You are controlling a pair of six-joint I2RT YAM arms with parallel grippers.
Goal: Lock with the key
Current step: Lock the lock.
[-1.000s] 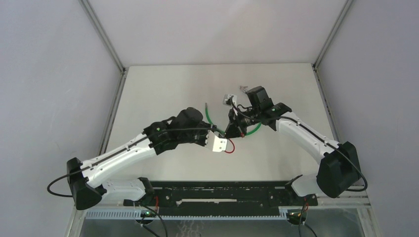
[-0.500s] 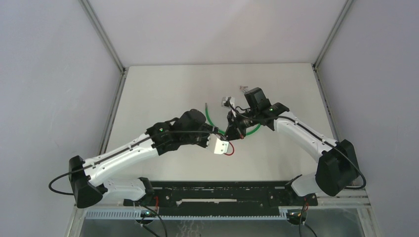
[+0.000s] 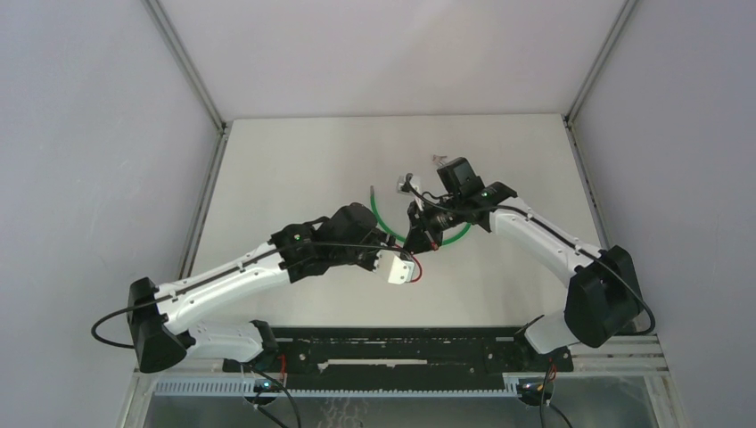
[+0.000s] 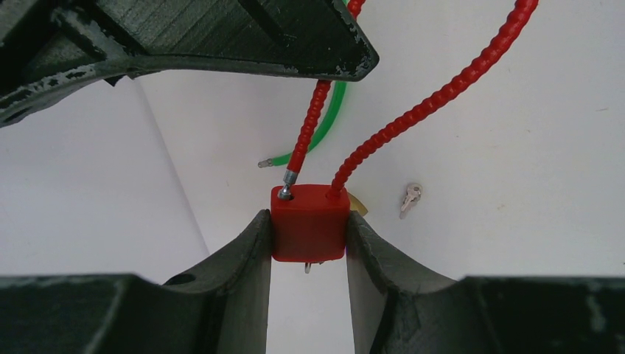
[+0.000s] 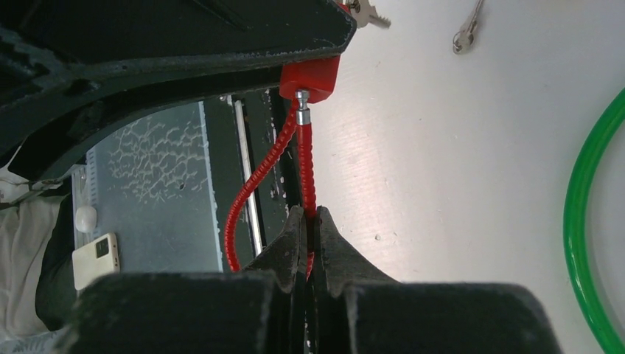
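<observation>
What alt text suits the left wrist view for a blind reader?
A red padlock sits clamped in the left gripper, its red cable's metal tip at the top hole; a small key lies on the white table.

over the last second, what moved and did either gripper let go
The left gripper, clamped on the red lock body, slid slightly right and down in the top view. The right gripper kept pinching the red cable; its arm edged left. The green cable stayed put.

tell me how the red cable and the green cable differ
The red cable is ribbed; the green cable looks smooth. The red cable is held up, pinched in the right hand, its lock body in the left hand; the green cable lies loose on the table. Both are thin and curved.
</observation>
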